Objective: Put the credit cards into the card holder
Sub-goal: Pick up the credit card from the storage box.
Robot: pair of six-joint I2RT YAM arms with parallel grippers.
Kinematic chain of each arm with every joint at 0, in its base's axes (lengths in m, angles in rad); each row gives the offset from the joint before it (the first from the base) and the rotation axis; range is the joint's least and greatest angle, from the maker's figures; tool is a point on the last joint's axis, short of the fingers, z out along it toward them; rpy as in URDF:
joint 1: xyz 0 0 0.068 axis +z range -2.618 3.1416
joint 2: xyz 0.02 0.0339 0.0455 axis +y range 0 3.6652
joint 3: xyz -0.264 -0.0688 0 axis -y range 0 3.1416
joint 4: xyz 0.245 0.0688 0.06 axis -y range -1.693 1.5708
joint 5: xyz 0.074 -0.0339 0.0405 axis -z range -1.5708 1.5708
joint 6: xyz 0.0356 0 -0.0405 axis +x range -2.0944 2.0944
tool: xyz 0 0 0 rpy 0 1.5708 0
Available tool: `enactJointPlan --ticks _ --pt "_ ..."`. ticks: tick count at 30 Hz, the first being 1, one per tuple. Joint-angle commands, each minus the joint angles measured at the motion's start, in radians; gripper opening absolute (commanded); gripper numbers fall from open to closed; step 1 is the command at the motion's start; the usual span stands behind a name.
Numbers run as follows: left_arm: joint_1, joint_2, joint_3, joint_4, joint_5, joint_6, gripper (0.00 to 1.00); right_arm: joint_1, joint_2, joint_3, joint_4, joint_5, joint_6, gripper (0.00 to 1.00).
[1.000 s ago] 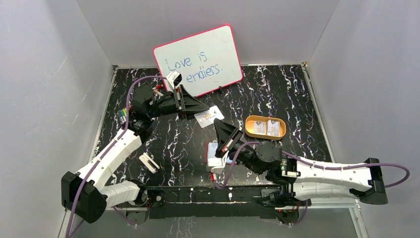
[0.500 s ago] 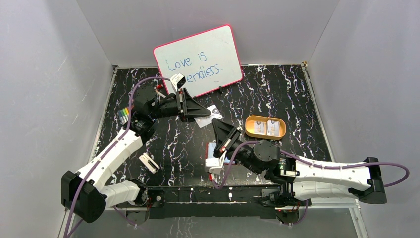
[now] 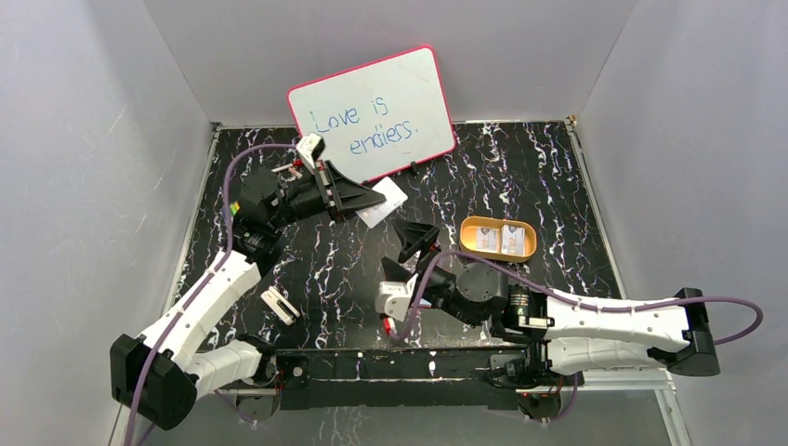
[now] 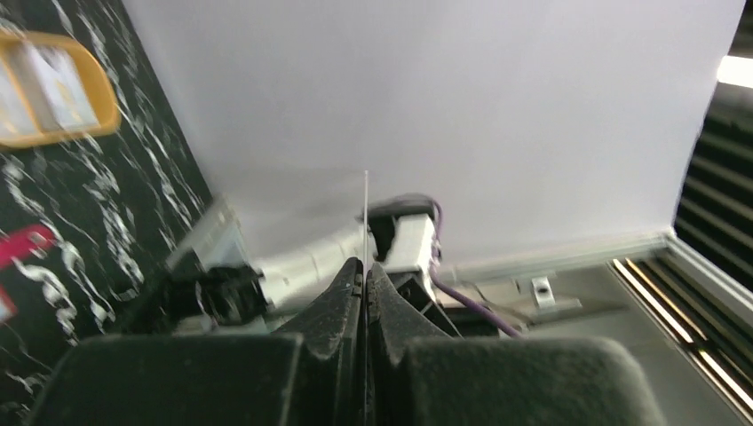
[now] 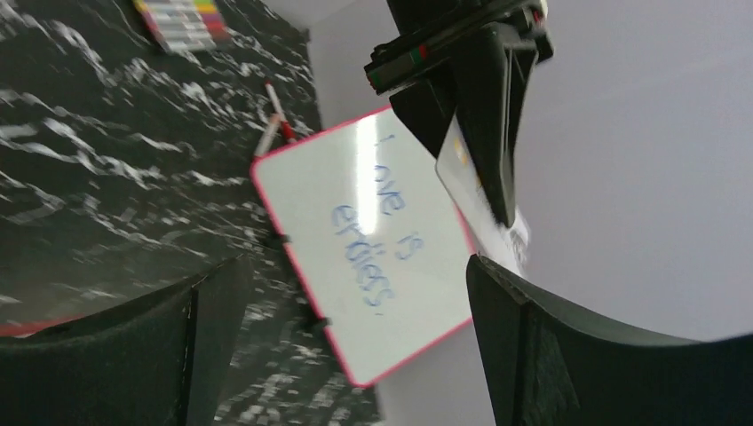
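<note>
L hand (image 3: pixel 375 197) clamped on credit card (image 3: pixel 390 208) edge, card sticking past its tips, off the surface (image 3: pixel 321 269), prob so free end can slide in. R hand (image 3: pixel 406 253) apart nearby; card holder (image 3: pixel 386 322) under it, mostly hidden.

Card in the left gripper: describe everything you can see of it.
The card is a thin, flat, whitish-grey rectangle, plastic-looking. The left gripper is shut on one end. The left wrist view shows it edge-on, a straight hairline sticking out between the fingertips. It is held clear of the table, in front of the whiteboard's lower edge. Nothing else touches it. The open right gripper sits apart, nearer the arm bases.
</note>
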Motion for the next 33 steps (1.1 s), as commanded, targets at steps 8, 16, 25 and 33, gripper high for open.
enactJointPlan --ticks 8,16,25,33 --pt "0.053 -0.321 -0.427 0.343 -0.622 0.232 0.00 -0.449 -0.023 0.022 0.110 -0.450 1.601 0.96" --pt "0.045 -0.354 -0.518 0.446 -0.613 0.220 0.00 -0.649 0.153 -0.041 0.462 -0.827 2.148 0.79" --pt "0.039 -0.347 -0.545 0.497 -0.638 0.207 0.00 -0.652 0.324 -0.044 0.706 -0.917 2.351 0.63" --pt "0.033 -0.345 -0.551 0.503 -0.636 0.210 0.00 -0.648 0.413 -0.023 0.797 -0.943 2.406 0.55"
